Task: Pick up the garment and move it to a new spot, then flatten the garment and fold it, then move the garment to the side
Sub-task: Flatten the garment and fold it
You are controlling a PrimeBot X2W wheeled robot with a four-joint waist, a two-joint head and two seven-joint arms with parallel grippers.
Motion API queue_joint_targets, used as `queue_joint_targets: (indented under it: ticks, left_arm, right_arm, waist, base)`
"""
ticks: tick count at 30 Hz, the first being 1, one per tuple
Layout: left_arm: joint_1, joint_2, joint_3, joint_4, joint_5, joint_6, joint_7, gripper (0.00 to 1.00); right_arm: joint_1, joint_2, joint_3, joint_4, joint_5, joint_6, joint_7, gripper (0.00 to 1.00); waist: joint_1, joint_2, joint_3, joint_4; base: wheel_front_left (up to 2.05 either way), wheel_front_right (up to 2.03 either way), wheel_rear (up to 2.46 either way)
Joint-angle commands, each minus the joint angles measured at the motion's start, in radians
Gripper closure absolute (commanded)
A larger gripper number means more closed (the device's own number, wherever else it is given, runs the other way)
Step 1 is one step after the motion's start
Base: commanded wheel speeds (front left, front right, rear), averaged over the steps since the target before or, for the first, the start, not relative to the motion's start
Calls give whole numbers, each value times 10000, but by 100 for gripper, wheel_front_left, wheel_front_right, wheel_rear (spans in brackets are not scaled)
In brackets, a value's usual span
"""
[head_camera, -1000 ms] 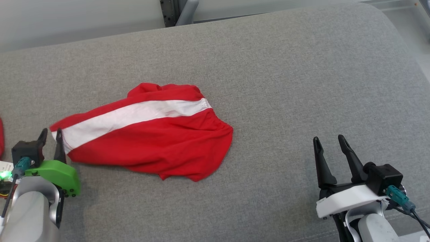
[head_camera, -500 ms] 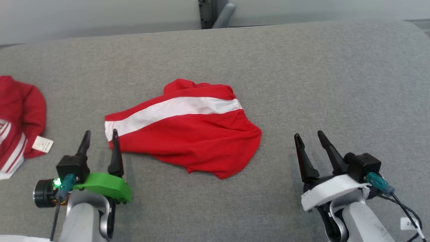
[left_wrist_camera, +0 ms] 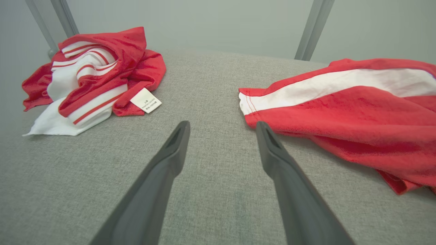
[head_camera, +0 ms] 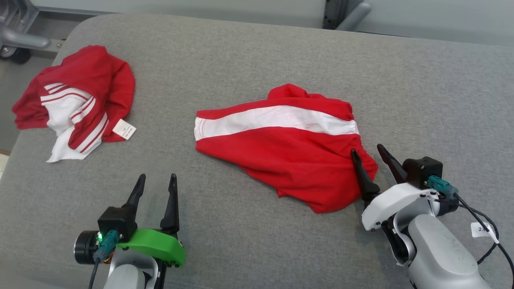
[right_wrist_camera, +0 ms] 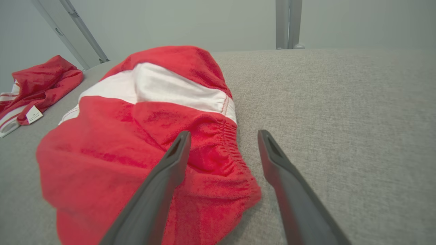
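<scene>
The garment (head_camera: 281,152) is red with a broad white band and lies spread on the grey padded surface (head_camera: 241,241). My right gripper (head_camera: 366,150) is open at its gathered right end, one finger over the red cloth and the other past its edge. The right wrist view has that gripper (right_wrist_camera: 224,133) straddling the elastic hem of the garment (right_wrist_camera: 136,136). My left gripper (head_camera: 157,178) stands open over bare fabric, short of the garment's left corner. Seen from the left wrist, that gripper (left_wrist_camera: 222,126) holds nothing, and the garment (left_wrist_camera: 357,112) is to its right.
A second red-and-white garment (head_camera: 84,100) lies crumpled at the far left, its white label turned out; it is also in the left wrist view (left_wrist_camera: 98,75) and the right wrist view (right_wrist_camera: 41,81). The surface's rounded left edge (head_camera: 60,52) drops off there, with a metal frame (head_camera: 20,38) beyond.
The head camera has swung left, bringing the second garment into view. My left gripper has opened and come away from the garment's left corner. My right gripper now stands at its right end.
</scene>
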Motion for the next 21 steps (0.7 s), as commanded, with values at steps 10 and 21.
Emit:
queue_joint_targets:
  ticks: [10,21]
  left_arm:
    - [-19,-4,-262,-239,-253,163,-2,0]
    - [338,2,-313,3,-352,154,-2,0]
  right_arm:
    - [-738,-136,394,1101,-93,-7,-29,100]
    - [25,8,394,699,-123,-7,-29,100]
  waist:
    - [0,97,242,602]
    - [0,97,-493,-212]
  base:
    - [0,0,0]
    - [0,0,0]
